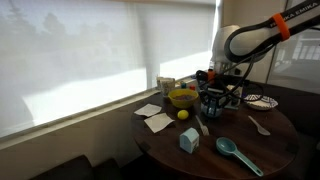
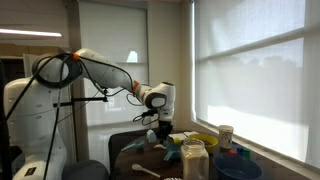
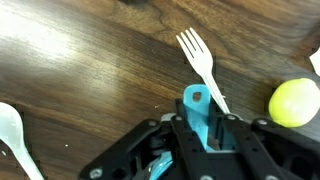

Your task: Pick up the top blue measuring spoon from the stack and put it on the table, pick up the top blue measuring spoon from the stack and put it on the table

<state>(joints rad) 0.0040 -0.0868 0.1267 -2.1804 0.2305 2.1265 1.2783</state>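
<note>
My gripper (image 3: 203,128) is shut on the flat handle of a teal-blue measuring spoon (image 3: 195,100). The handle end with its hole sticks out past the fingers. In both exterior views the gripper (image 1: 213,104) (image 2: 163,136) hangs low over the round dark wooden table (image 1: 270,150), beside the yellow bowl (image 1: 182,98). Another teal-blue measuring spoon (image 1: 236,151) lies flat near the table's front edge. I cannot tell whether it is a single spoon or a nested stack. The table surface (image 3: 90,70) below the gripper is bare wood.
A white plastic fork (image 3: 201,60) and a yellow ball (image 3: 295,102) lie just past the gripper. A white spoon (image 3: 12,135) lies at the left. A light-blue carton (image 1: 188,140), napkins (image 1: 155,120), a cup (image 1: 166,86) and a patterned plate (image 1: 262,101) stand around. A jar (image 2: 193,160) is in front.
</note>
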